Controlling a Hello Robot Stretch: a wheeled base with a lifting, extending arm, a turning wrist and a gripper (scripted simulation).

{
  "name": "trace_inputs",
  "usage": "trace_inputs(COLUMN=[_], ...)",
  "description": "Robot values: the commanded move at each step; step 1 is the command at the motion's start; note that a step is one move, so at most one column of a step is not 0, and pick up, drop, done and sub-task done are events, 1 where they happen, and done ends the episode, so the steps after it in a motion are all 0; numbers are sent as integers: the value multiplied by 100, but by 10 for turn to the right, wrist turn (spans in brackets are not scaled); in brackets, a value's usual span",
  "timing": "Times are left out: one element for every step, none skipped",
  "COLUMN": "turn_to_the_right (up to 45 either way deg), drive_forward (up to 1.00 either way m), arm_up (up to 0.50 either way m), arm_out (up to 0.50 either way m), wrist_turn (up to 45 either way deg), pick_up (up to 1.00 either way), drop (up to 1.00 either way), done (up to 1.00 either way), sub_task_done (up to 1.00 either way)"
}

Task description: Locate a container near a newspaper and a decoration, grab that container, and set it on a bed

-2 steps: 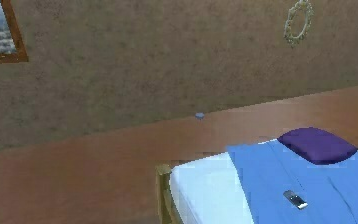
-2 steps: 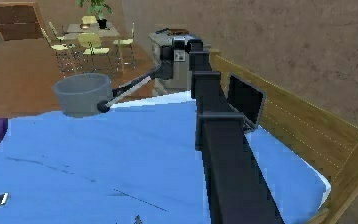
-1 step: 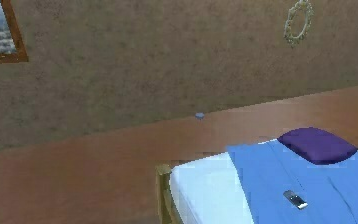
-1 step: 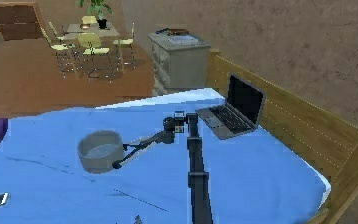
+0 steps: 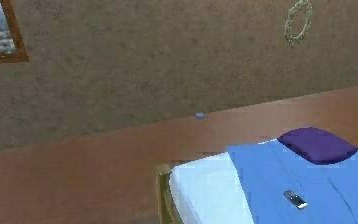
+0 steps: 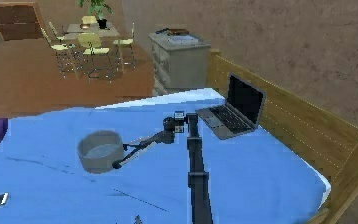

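- A bed [image 6: 272, 175] under a pale blue sheet spreads across the arm side view. The forward view catches one corner of it against a brown floor and a speckled wall [image 5: 137, 60].
- The dark arm [image 6: 197, 175] rises over the sheet, its gripper [image 6: 123, 157] reaching toward the arm side view's left.
- Beyond the bed in that view stand a grey dresser [image 6: 180, 60] and a dining table [image 6: 87, 25] ringed by pale chairs.
- An open laptop [image 6: 232, 108] sits on the sheet beside the wooden bed rail.
- The container [image 6: 99, 152], a round, shallow grey pot with a paler rim, lies at the fingertips over the sheet. Whether it is held or resting cannot be told, nor how the jaws stand.
- The forward view adds a framed picture [image 5: 2, 30], a purple pillow [image 5: 317, 143], a ring-shaped wreath [image 5: 298, 22] and a small light grey slab [image 5: 296, 199] on the sheet.
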Motion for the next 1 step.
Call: trace_inputs(turn_to_the_right=[0], drive_forward=[0], arm_up=[0], arm_out=[0], wrist_turn=[0], pick_up=[0], drop=[100], done=[0], sub_task_done=[0])
